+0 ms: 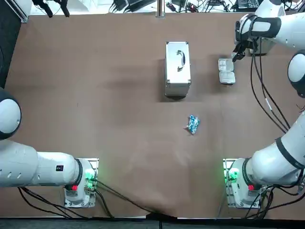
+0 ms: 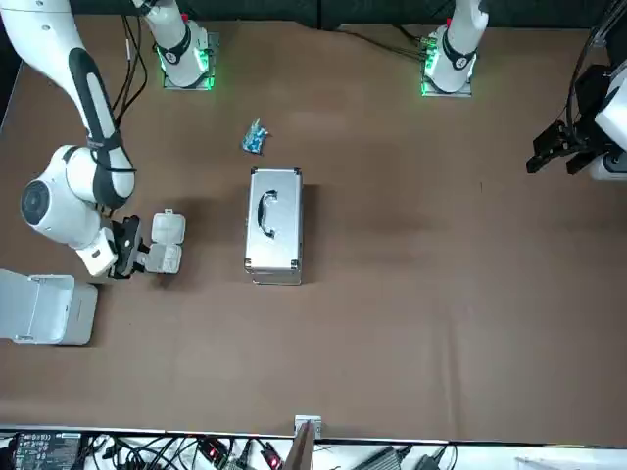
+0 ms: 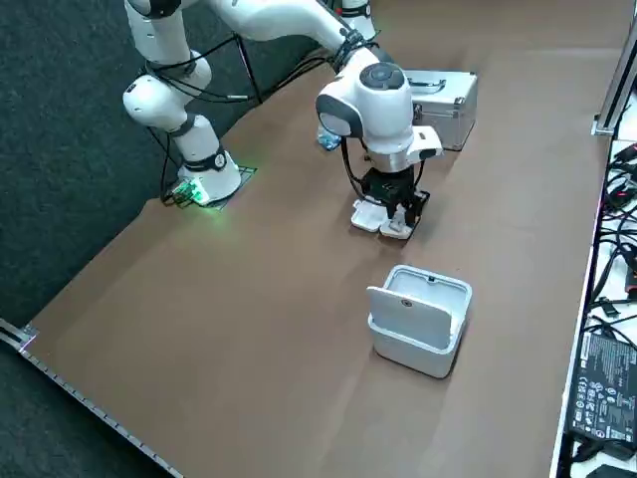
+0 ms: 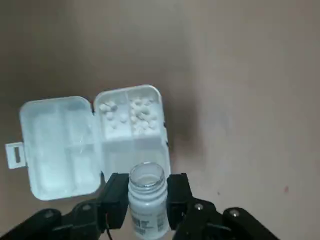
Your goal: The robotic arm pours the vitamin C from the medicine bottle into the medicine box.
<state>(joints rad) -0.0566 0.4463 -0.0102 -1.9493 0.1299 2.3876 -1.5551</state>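
Note:
A small white medicine bottle (image 4: 146,200) with an open mouth is held between my right gripper's (image 4: 145,195) fingers. Just beyond its mouth lies the white medicine box (image 4: 131,125) with its lid (image 4: 59,142) folded open. Two of the box's compartments hold several small white tablets (image 4: 131,115). In the top view the box (image 1: 226,71) lies on the brown table at the far right, and my right gripper (image 1: 239,51) hovers beside its far corner. From the front, the gripper (image 2: 125,250) is right next to the box (image 2: 165,241). The side view has the gripper (image 3: 396,204) directly over the box (image 3: 383,219).
A silver metal case (image 1: 177,68) with a handle lies left of the box. A blue blister packet (image 1: 192,124) sits nearer the arm bases. A white open bin (image 3: 420,319) stands on the table's right side. Black cables (image 1: 267,95) hang from the right arm.

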